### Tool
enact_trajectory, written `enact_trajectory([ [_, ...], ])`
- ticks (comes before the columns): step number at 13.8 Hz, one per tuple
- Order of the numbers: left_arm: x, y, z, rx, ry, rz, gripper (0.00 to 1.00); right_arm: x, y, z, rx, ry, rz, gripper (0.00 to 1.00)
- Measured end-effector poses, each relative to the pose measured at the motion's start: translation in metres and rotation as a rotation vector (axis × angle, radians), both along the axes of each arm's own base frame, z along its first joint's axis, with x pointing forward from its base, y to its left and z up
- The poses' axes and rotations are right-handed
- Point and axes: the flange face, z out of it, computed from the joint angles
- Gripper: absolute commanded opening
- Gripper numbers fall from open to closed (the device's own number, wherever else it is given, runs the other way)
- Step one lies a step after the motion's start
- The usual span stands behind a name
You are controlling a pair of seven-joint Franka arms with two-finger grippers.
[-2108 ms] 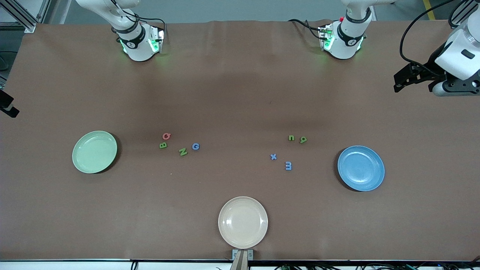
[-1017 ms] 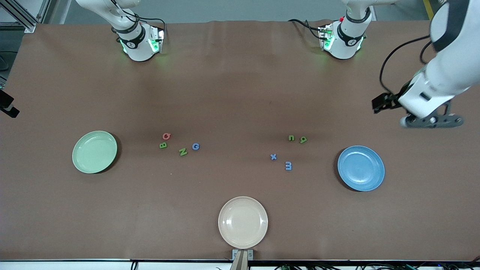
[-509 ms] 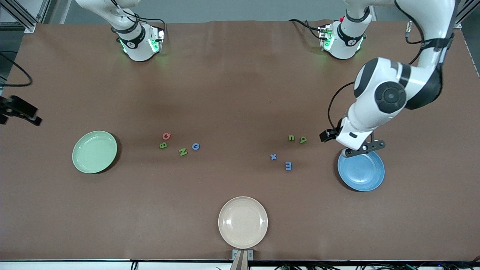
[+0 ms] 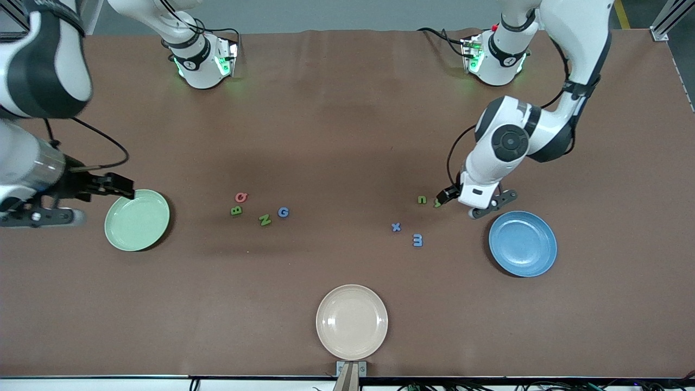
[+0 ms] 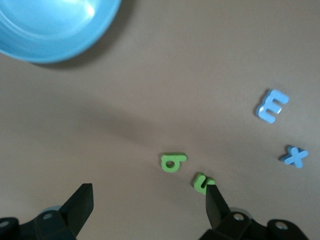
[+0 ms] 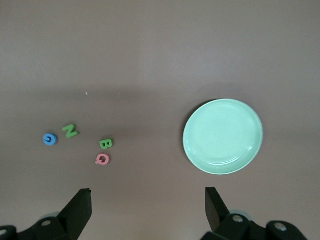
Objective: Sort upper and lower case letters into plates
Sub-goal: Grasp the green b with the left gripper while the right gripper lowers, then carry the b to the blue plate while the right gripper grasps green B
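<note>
On the brown table (image 4: 336, 136) we read foam letters: Q (image 4: 241, 197), B (image 4: 236, 210), N (image 4: 264, 219), G (image 4: 283, 212) nearer the green plate (image 4: 137, 220), and n (image 4: 422, 200), x (image 4: 396, 227), m (image 4: 417, 240) nearer the blue plate (image 4: 523, 244). Our left gripper (image 5: 147, 202) hangs over the green b (image 5: 173, 161), fingers wide apart and empty. Our right gripper (image 6: 147, 205) hovers beside the green plate, likewise spread, holding nothing.

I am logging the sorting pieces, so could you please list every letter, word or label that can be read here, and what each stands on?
All eight are loose foam letters lying on the brown table; no other text is readable.
"Q", red
"B", green
"N", green
"G", blue
"n", green
"x", blue
"m", blue
Green letter with a loop and stem, beside the "n": b, q or 9, unclear.
</note>
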Motion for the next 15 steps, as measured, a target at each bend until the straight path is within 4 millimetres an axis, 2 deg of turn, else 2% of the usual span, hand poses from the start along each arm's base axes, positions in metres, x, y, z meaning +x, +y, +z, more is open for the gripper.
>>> enact_trajectory([
  [2, -0.004, -0.007, -0.024, -0.023, -0.017, 0.03, 0.98, -0.001, 0.018, -0.037, -0.006, 0.014, 0.001, 1.0],
  [5, -0.005, -0.008, -0.062, -0.051, -0.022, 0.065, 0.95, -0.011, 0.056, -0.088, -0.011, 0.003, 0.014, 1.0],
  [6, -0.006, -0.009, -0.069, -0.054, -0.017, 0.071, 0.9, -0.016, 0.068, -0.107, -0.011, -0.012, 0.025, 1.0],
  [7, -0.006, -0.009, -0.073, -0.055, -0.014, 0.075, 0.84, -0.022, 0.077, -0.127, -0.01, -0.029, 0.036, 1.0],
  [10, -0.006, -0.008, -0.079, -0.039, -0.01, 0.11, 0.77, -0.042, 0.092, -0.184, -0.009, -0.061, 0.064, 1.0],
  [14, -0.006, -0.01, -0.09, 0.0, -0.02, 0.092, 0.57, -0.048, 0.113, -0.23, -0.022, -0.055, 0.103, 1.0],
  [15, -0.004, -0.011, -0.092, -0.001, -0.019, 0.096, 0.47, -0.048, 0.115, -0.241, -0.026, -0.05, 0.107, 1.0],
])
